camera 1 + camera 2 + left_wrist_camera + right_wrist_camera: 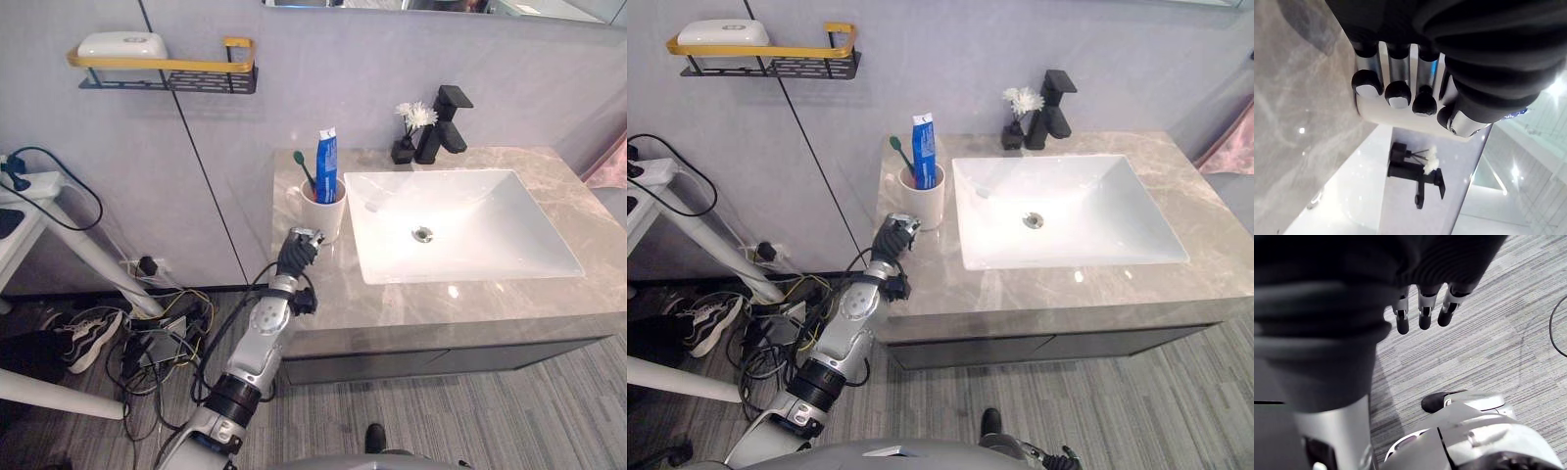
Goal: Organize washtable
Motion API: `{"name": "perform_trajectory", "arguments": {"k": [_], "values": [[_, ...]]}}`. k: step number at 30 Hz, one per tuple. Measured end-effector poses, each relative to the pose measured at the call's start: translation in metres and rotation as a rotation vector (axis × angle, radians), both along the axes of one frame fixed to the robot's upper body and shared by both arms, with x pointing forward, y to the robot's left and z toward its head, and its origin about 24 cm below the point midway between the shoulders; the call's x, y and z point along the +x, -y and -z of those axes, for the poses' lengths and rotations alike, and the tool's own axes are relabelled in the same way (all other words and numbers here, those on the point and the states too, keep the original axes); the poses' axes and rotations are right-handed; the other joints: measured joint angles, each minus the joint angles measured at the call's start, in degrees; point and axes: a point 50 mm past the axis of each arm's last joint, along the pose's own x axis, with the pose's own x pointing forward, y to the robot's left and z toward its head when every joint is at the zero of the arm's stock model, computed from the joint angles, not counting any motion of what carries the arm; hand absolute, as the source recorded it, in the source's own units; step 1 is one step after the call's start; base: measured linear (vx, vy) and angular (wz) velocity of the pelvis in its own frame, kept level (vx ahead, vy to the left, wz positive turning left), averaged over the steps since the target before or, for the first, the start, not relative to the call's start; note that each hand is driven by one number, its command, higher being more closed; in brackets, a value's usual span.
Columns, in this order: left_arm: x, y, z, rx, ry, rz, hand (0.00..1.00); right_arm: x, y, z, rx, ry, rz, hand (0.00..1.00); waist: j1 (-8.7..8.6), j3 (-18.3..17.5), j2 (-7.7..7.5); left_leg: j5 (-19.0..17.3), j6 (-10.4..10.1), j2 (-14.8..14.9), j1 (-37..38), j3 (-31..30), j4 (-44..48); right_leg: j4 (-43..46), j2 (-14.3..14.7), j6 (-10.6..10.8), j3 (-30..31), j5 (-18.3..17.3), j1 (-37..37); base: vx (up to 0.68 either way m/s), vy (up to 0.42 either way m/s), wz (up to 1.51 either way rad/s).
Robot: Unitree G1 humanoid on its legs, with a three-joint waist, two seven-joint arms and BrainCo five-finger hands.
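Left hand [297, 255]: sits on the bench [392, 304] at the cup's [326, 213] 7 o'clock. Fingers [1399, 93] are curled in tight with the dark tips tucked back and nothing inside them. The left wrist view puts the cup's white wall right behind them, either touching or just beside; contact can't be confirmed.

Cup: white, upright, at the basin's [490, 245] 9 o'clock and close to the back wall. It holds a green toothbrush [304, 168] leaning toward 11 o'clock and a blue toothpaste tube [326, 164] standing near vertical, flat end up. Both are seated inside the cup.

Wall shelf [167, 73]: off at the cup's 10 o'clock, black rack with a yellow rail, and a white soap box [122, 44] on its left end.

Basin: white rectangle sunk into the grey marble bench. A black faucet [446, 125] stands at its 12 o'clock. A small black vase [404, 149] with white flowers is just beside the faucet at 9 o'clock.

Right hand [1424, 316]: hangs over the striped grey floor [1488, 333], well away from the bench. Fingers are straight and loose, close together, holding and touching nothing.
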Motion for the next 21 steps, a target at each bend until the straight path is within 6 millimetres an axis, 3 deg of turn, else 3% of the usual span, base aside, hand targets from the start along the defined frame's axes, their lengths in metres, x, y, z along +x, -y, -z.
{"name": "perform_trajectory", "arguments": {"k": [13,21], "values": [[-0.017,0.039,-0.001,0.009,0.016,0.208,1.0,0.002,-0.002,0.0,-0.005,0.004,-0.034,0.0,-0.07,-0.03,-0.04,0.0,0.0,0.01,0.05,-0.26,0.33,0.0,-0.1,-0.01,-0.35,0.0,0.44,0.0,0.0,0.0],[-0.008,0.046,0.003,0.063,-0.002,0.214,1.0,0.003,-0.002,0.0,-0.007,0.004,-0.035,0.0,-0.31,-0.06,-0.1,0.0,0.0,0.0,0.31,0.26,0.3,-0.01,-0.11,-0.01,-0.01,0.01,0.47,0.0,0.001,-0.01]]}}
